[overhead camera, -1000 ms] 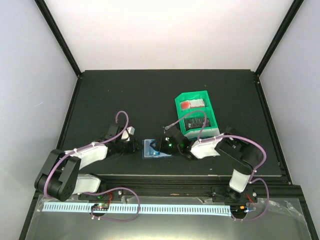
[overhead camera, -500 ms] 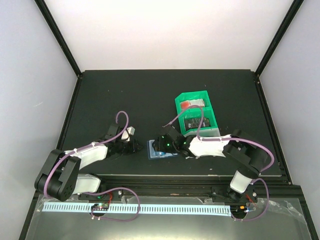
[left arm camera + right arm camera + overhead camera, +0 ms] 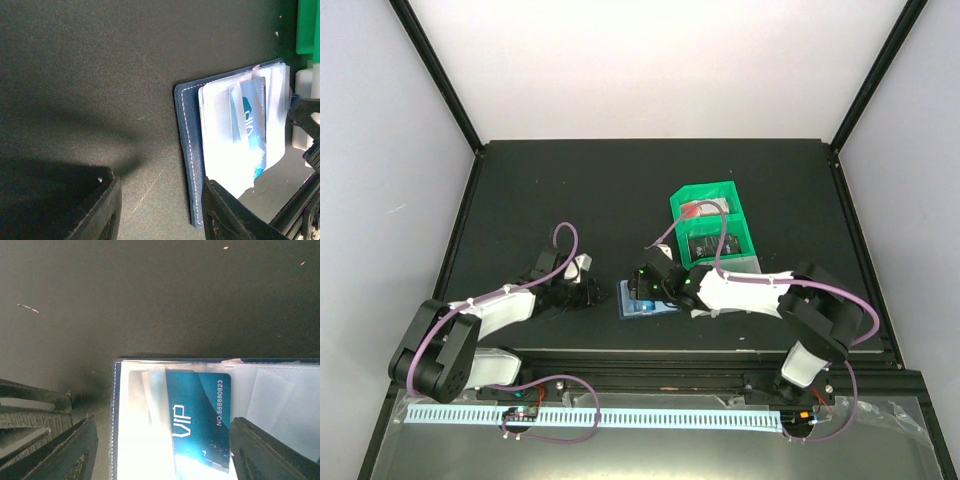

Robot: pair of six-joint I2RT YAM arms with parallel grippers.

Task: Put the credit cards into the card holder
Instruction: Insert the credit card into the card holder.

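The navy card holder (image 3: 642,308) lies open on the black table between my two grippers, its clear sleeves facing up. A blue credit card marked VIP (image 3: 200,412) lies on the sleeves, its left edge under a clear flap. It also shows in the left wrist view (image 3: 252,125) on the card holder (image 3: 187,150). My right gripper (image 3: 646,284) hovers right over the holder (image 3: 116,415), open, with a finger on each side of the card (image 3: 165,455). My left gripper (image 3: 592,294) is open and empty just left of the holder's spine (image 3: 160,212).
A green and white compartment bin (image 3: 714,228) holding a red item and a dark item stands just behind and right of the holder; its edge shows in the left wrist view (image 3: 307,25). The table's front edge runs close below the holder.
My right gripper has moved slightly right along with the card holder, with the arm drawing back. The holder has shifted slightly to the right. The left arm has hardly moved.
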